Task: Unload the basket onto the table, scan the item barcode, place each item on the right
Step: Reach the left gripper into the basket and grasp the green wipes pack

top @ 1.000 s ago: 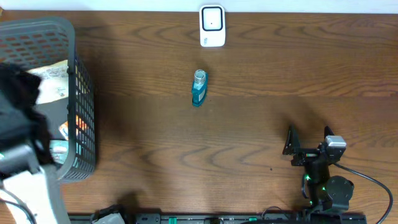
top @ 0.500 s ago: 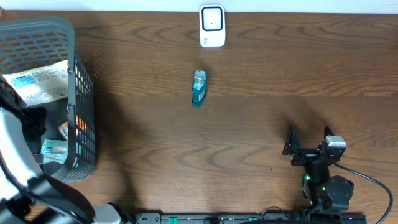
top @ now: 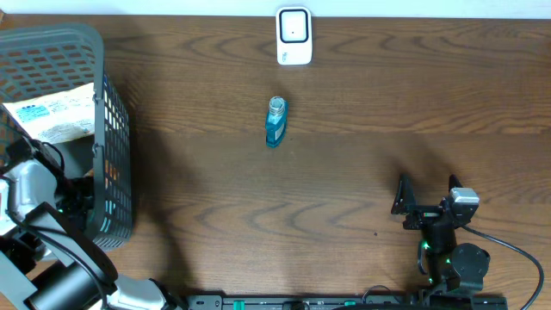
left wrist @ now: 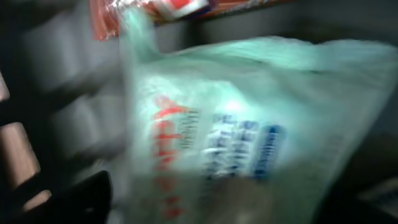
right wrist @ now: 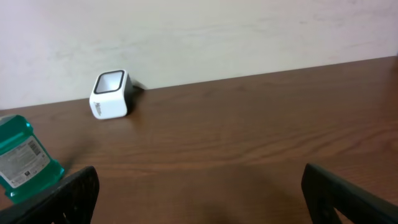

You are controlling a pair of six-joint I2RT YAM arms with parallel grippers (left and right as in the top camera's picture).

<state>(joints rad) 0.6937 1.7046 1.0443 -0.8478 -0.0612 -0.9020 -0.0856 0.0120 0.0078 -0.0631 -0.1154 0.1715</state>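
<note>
A white barcode scanner (top: 294, 36) stands at the table's far edge, also in the right wrist view (right wrist: 109, 94). A teal bottle (top: 275, 121) stands mid-table, at that view's left edge (right wrist: 22, 162). My left gripper (top: 77, 194) is down inside the grey basket (top: 52, 39) at the left. Its wrist view is filled by a blurred pale green packet (left wrist: 249, 124) with red and blue print. One dark finger (left wrist: 81, 199) shows beside it; the other is hidden. My right gripper (top: 428, 202) rests open and empty near the front right (right wrist: 199, 186).
The basket also holds a white printed packet (top: 56, 112) and an orange item (top: 110, 172) by its right wall. A pale wall rises behind the scanner. Bare brown wood lies between the bottle and the right gripper.
My left arm has swung down into the front part of the basket, uncovering the white packet. The right arm, bottle and scanner have not moved.
</note>
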